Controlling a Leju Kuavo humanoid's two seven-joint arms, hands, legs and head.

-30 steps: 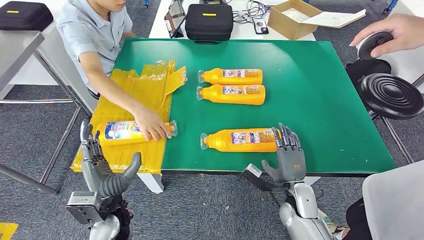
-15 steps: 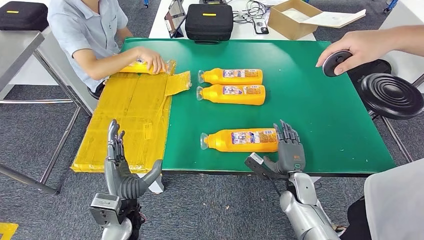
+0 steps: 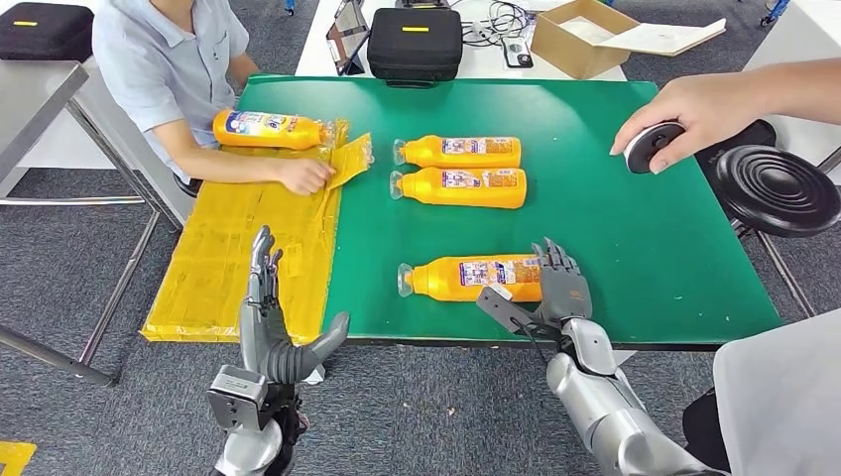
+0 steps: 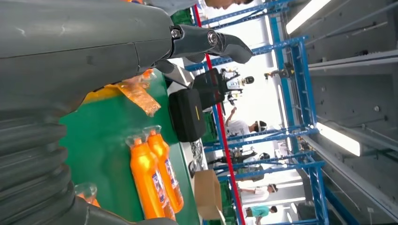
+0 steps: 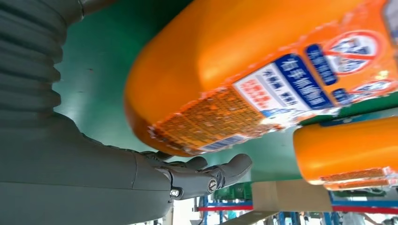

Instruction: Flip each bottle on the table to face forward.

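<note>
The near bottle [image 3: 474, 278] lies on its side at the front of the green table [image 3: 645, 228], back label up. My right hand [image 3: 558, 288] is at its base, fingers apart and holding nothing — placed to roll it. My left hand [image 3: 276, 332] hangs open off the edge, idle.

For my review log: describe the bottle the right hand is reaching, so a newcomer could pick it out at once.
Start at the green table. Three orange bottles lie on their sides on it: two close together in the middle, one alone by the near edge. It is that lone bottle, with the right hand at its base.
</note>
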